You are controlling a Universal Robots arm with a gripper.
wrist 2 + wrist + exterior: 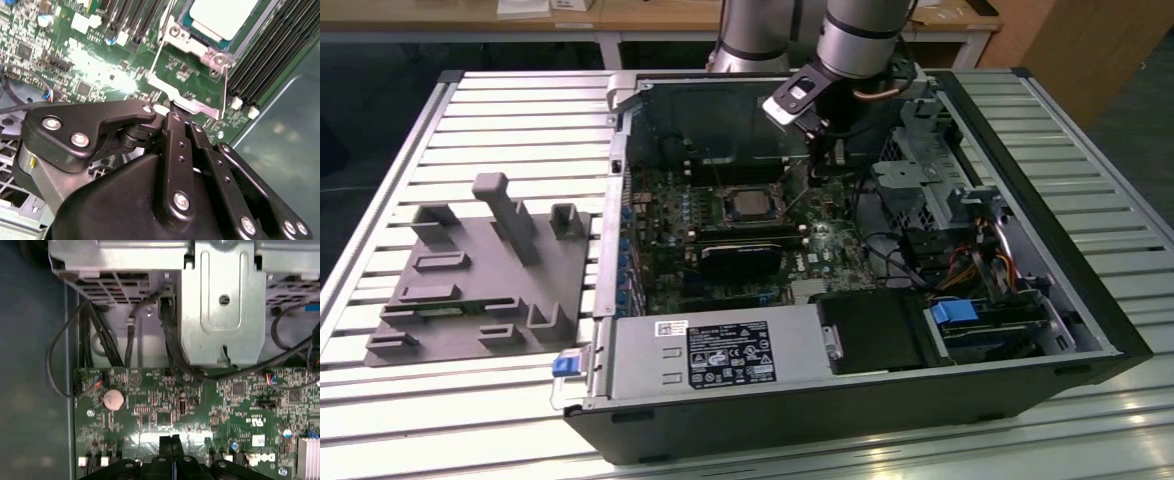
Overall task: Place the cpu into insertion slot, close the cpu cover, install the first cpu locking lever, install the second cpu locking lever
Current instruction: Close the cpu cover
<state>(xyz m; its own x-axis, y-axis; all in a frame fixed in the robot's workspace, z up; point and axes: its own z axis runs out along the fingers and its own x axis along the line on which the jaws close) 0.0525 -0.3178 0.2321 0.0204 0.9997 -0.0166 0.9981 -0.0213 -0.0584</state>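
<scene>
Slatted metal table [494, 110], wooden desks [654, 15] behind. Grey fixture [480, 270] near the table's left edge, open computer case [854, 420] centre to right. Cpu [222, 17] sits in the insertion slot [747, 205]. Arm reaches down from the far edge. Gripper [176, 112] jaws pressed together, tips touching the free edge of the open cpu cover [197, 101].

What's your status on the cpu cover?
Gripper shut, tips at the cpu cover free edge. Cover raised, not closed. The cpu sits in the insertion slot. Nothing blocking seen.
</scene>
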